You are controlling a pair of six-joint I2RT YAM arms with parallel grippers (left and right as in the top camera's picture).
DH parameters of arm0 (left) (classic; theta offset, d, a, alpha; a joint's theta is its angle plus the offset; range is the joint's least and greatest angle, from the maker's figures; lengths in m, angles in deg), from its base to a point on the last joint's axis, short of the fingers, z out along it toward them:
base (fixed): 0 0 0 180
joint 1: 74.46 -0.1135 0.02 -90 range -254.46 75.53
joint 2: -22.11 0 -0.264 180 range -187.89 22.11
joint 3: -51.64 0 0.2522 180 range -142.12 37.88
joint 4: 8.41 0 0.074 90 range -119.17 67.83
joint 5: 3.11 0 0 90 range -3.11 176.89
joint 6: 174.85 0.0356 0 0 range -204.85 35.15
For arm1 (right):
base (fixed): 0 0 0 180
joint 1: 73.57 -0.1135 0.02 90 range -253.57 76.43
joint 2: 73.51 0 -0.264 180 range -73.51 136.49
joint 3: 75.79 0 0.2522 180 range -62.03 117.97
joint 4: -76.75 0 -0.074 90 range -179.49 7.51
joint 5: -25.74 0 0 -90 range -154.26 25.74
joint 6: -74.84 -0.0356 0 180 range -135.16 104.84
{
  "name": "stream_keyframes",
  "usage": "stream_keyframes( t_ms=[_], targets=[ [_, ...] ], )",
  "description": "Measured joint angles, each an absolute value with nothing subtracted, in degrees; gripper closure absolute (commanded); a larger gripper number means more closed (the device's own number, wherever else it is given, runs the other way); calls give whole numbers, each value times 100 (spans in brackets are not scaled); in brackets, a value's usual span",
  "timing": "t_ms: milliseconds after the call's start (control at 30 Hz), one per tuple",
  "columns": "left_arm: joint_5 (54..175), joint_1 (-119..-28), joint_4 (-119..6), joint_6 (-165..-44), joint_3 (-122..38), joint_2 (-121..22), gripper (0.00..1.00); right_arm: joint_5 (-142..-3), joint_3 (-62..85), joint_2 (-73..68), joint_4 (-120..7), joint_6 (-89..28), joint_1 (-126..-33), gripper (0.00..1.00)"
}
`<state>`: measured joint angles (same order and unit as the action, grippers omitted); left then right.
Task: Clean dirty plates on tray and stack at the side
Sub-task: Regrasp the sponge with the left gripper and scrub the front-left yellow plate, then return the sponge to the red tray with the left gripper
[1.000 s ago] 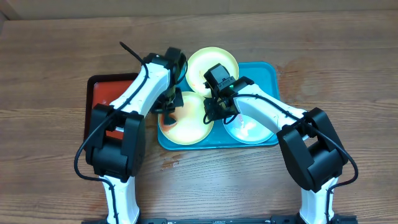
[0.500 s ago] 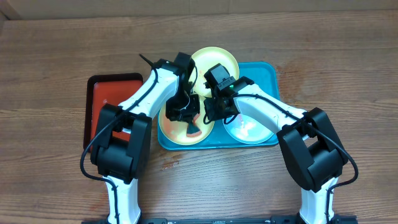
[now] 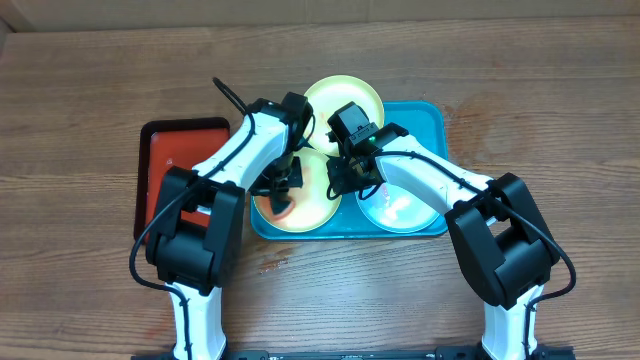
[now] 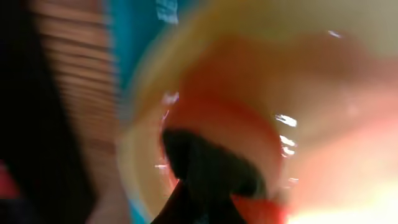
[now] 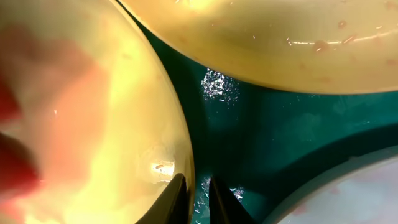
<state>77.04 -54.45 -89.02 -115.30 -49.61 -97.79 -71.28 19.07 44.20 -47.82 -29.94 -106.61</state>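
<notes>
The turquoise tray (image 3: 432,120) holds three plates: a pale yellow one at the back (image 3: 345,98), a pale yellow one at the front left (image 3: 305,205) and a pale mint-white one at the front right (image 3: 398,208). My left gripper (image 3: 281,190) is shut on an orange-red wiper (image 3: 280,205) and presses it on the front-left plate; the left wrist view is blurred and shows the wiper (image 4: 217,118) on that plate (image 4: 323,74). My right gripper (image 5: 196,198) is part open astride that plate's right rim (image 5: 112,124), one finger inside and one over the tray (image 5: 261,124).
A smaller red tray with a black rim (image 3: 170,150) lies left of the turquoise tray, under the left arm. The back plate (image 5: 280,37) has small reddish specks. The two arms nearly meet over the front-left plate. Wooden table (image 3: 560,120) lies all around.
My left gripper has swept the orange-red wiper across the front-left plate, to the right and back to the left. The right gripper has not moved from the rim.
</notes>
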Motion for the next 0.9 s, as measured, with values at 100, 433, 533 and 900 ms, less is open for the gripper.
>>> stream_keyframes(
  t_ms=[100,433,533,900],
  targets=[
    [7475,-5590,-9206,-11646,-5455,-9794,96,-7128,1907,4420,-4782,-2994,-10661,85],
    [7455,-6792,-10364,-11742,-7245,-9822,96,-7124,1907,4420,-4745,-2997,-10661,85],
    [7549,-7319,-10406,-11753,-7218,-9822,96,-7124,1907,4420,-4747,-2994,-10661,85],
    [8192,-8468,-9099,-11380,-5745,-9824,71,-7093,1907,4420,-4788,-2999,-10661,89]
  ],
)
